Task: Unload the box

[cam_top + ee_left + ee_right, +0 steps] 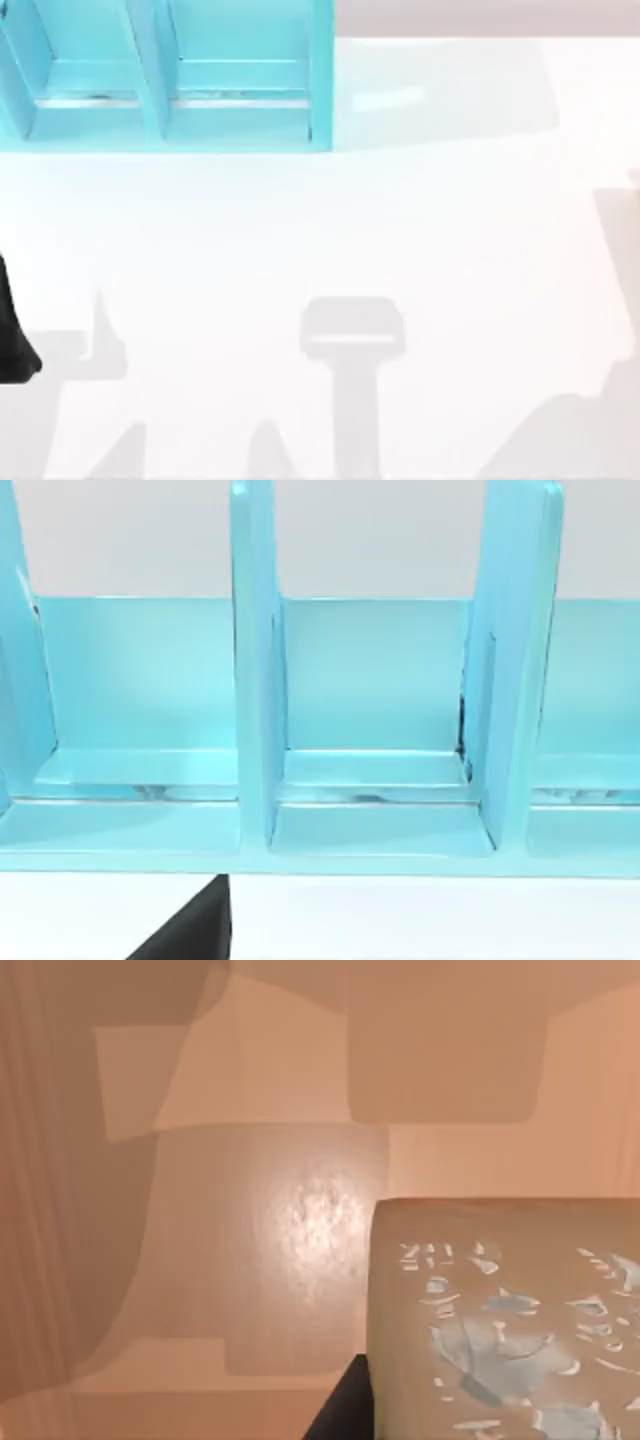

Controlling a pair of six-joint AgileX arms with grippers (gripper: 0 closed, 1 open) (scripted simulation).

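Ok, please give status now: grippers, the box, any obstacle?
Left arm at table's left edge. Blue rack at top left, visible compartments bare. Tan box close under right wrist camera. No obstacle seen.

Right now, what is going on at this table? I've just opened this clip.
Not much handling is visible yet. A light blue rack with upright dividers stands at the far left of the white table, and its compartments look empty. The left wrist view faces that rack from close by. A dark part of the left arm sits at the table's left edge. The right wrist view looks at a tan box with a worn printed face on a brownish surface. Nothing is seen being gripped.
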